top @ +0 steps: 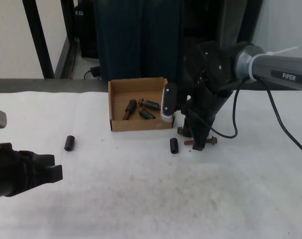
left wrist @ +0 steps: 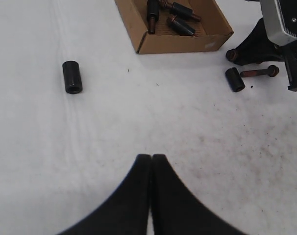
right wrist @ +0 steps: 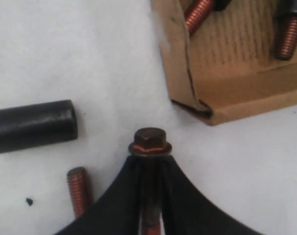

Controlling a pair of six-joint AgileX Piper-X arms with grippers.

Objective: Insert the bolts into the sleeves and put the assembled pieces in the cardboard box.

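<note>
In the right wrist view my right gripper (right wrist: 149, 162) is shut on a rusty bolt (right wrist: 149, 143), whose hex head pokes out past the fingertips just off the corner of the cardboard box (right wrist: 236, 100). A black sleeve (right wrist: 33, 126) and a second bolt (right wrist: 79, 190) lie beside it on the white bench. From above, that arm stands right of the box (top: 117, 94), with the loose bolt (top: 201, 142) and sleeve (top: 174, 145) at its foot. Three assembled pieces (top: 148, 104) lie in the box. My left gripper (left wrist: 151, 159) is shut and empty at the near left, with another sleeve (left wrist: 72, 77) ahead of it.
A white cloth covers the bench (top: 151, 199), with open room in the middle and along the front. A black cable (top: 235, 124) trails from the right arm across the bench at the right. Dark furniture stands behind the back edge.
</note>
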